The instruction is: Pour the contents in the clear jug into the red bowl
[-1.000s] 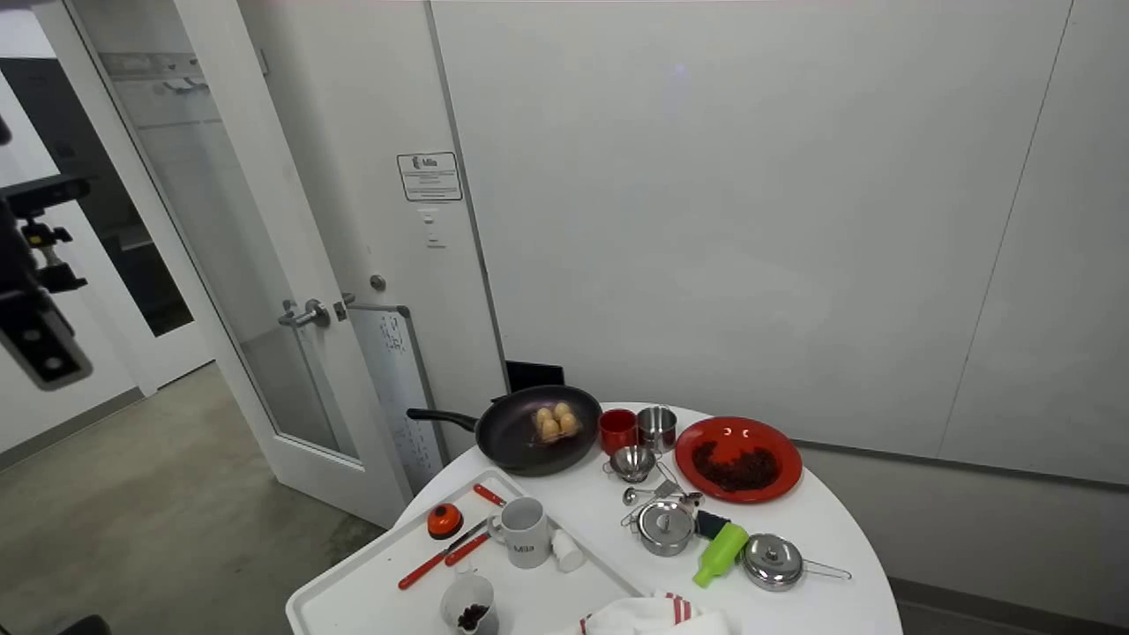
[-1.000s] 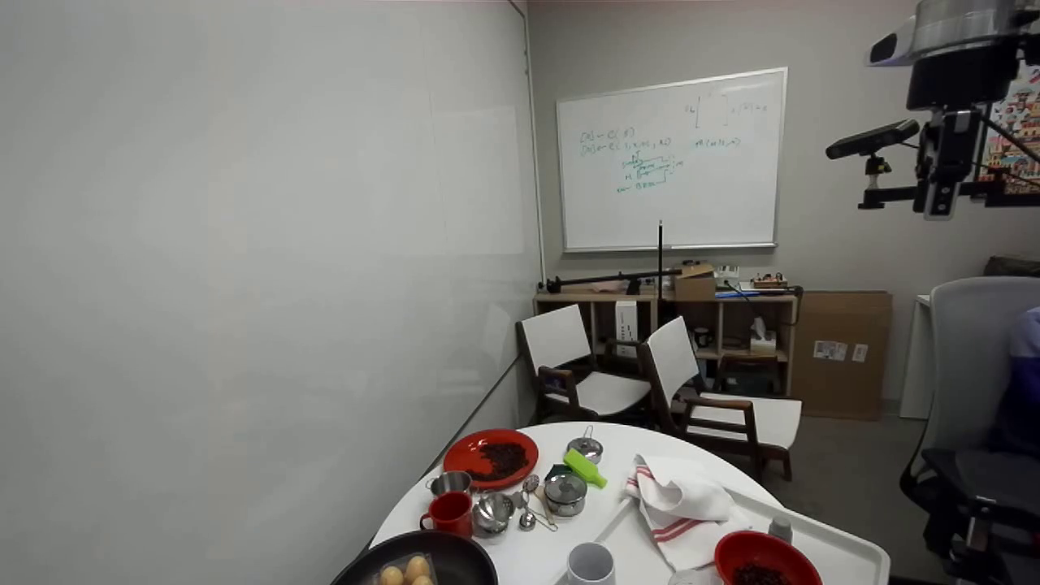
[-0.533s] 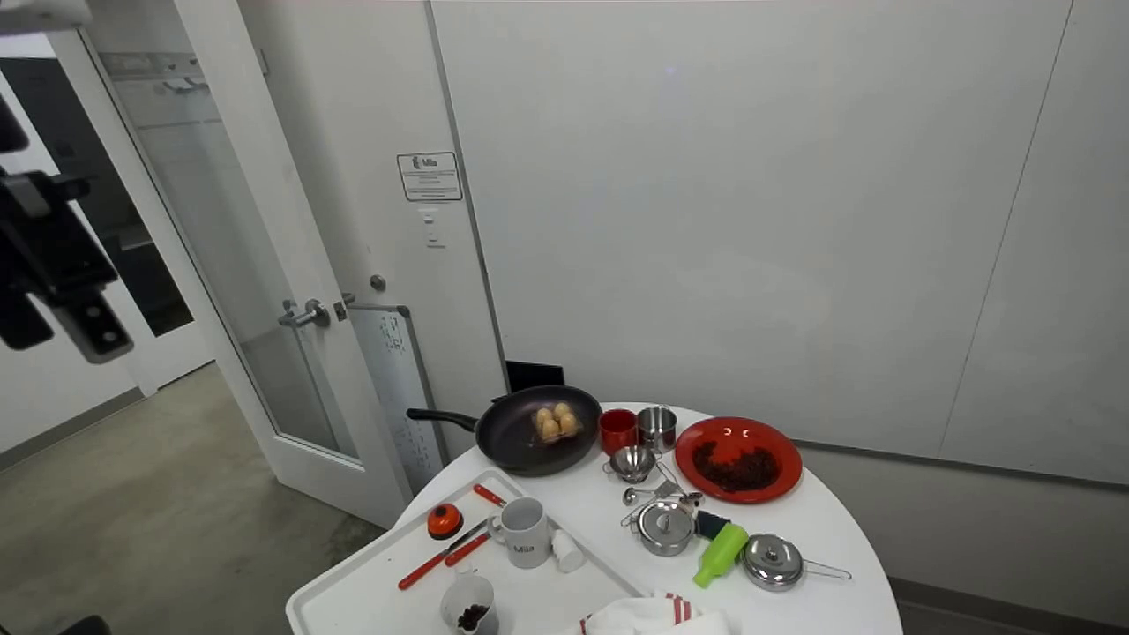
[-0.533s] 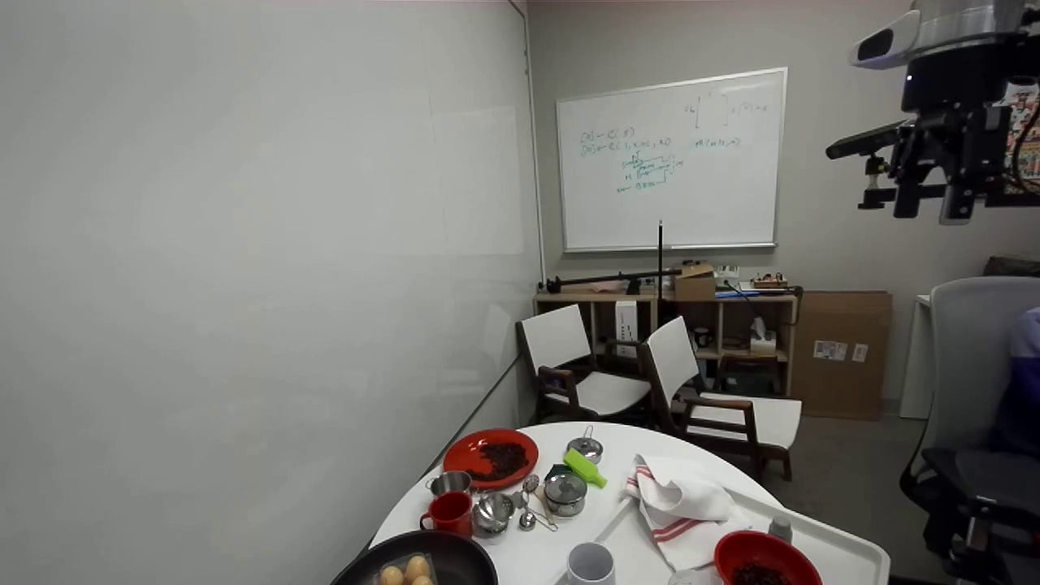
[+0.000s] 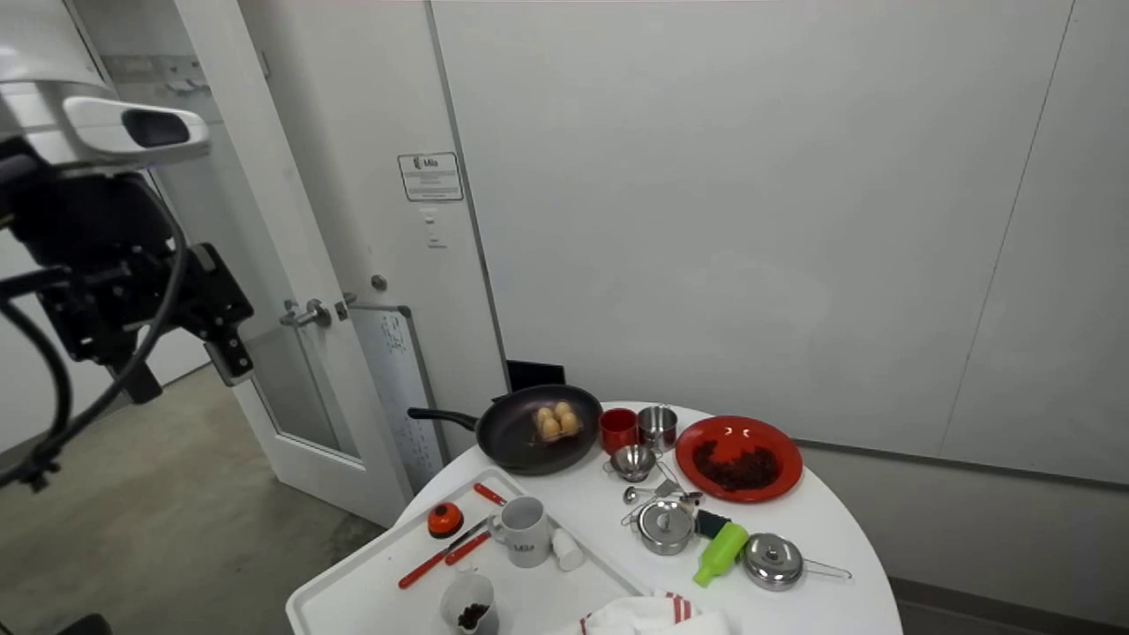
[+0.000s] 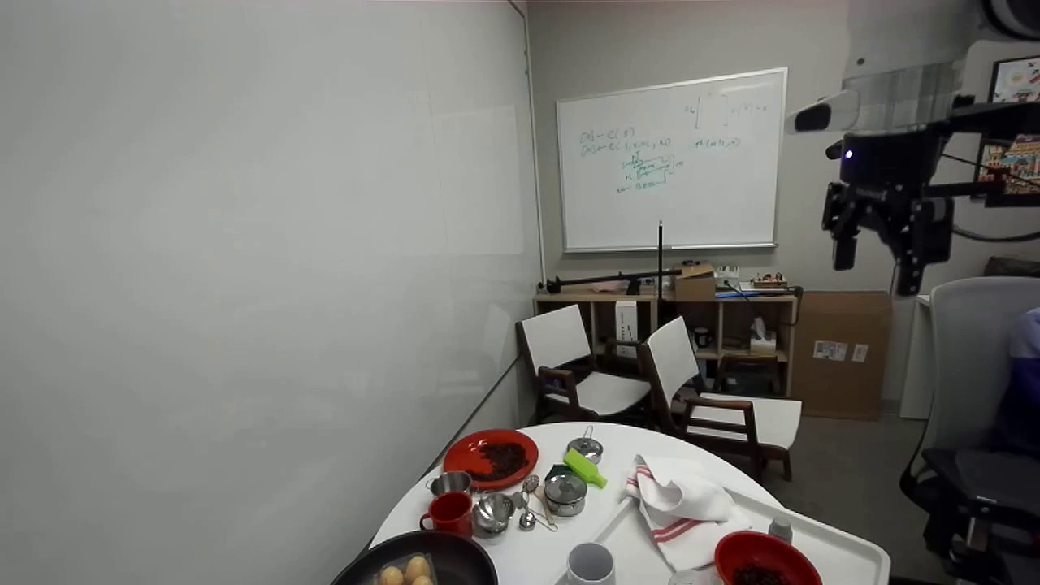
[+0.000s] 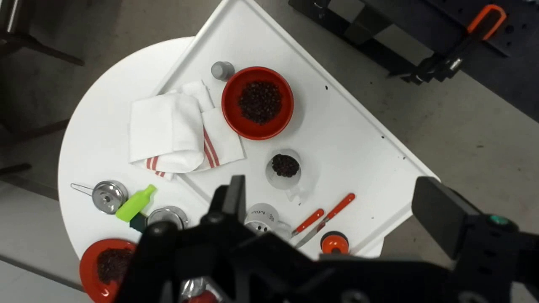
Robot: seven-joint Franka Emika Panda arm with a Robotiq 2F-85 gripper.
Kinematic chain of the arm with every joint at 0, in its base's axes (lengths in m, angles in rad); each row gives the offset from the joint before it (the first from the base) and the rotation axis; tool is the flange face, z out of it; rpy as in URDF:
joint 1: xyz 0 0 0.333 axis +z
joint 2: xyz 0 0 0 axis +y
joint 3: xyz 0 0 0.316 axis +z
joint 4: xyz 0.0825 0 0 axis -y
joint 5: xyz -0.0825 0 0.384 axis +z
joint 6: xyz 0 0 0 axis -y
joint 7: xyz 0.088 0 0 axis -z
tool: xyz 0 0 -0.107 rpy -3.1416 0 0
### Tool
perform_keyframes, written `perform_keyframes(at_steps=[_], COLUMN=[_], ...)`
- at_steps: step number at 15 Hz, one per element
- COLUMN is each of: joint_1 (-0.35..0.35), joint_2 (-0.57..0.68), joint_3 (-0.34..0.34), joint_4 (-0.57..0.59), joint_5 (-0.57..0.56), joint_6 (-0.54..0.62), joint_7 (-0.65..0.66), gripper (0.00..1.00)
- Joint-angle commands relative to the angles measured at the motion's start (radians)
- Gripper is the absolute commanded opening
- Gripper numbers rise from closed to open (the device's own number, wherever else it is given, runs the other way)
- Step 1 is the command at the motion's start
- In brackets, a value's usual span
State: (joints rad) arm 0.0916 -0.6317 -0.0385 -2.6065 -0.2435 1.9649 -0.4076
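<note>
Table [image 7: 90, 139], white and round in the wrist view, bears a tray [image 7: 362, 139] jutting past its right edge. We see the gripper [image 6: 876, 270] raised well above tabletop height, jaws spread wide apart. Far on the tray sits the red bowl [image 7: 230, 101]; just to its near side, the clear jug [image 7: 278, 179] stands upright, both holding dark bits [image 7: 260, 102].

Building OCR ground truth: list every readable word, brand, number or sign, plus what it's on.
"Mila": on the mug.
"Mila": atop the wall sign; its finer lines are too small to read.
Large whiteboard: formula-like handwriting, too blurred to quote reliably.
Leaning board: writing too small to read.
Cardboard: labels too small to read.
Narrow white box: print too small to read.
Numbers: none clearly legible.
</note>
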Motion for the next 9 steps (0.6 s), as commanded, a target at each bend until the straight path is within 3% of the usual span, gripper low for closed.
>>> perform_keyframes(at_steps=[1,9], joint_1=[0.03,0.045], joint_2=[0.174,0.437], joint_3=[0.068,0.072], joint_4=[-0.018,0.022], joint_5=[-0.058,-0.021], joint_6=[0.127,0.278], joint_7=[0.04,-0.07], gripper=[1.0,1.0])
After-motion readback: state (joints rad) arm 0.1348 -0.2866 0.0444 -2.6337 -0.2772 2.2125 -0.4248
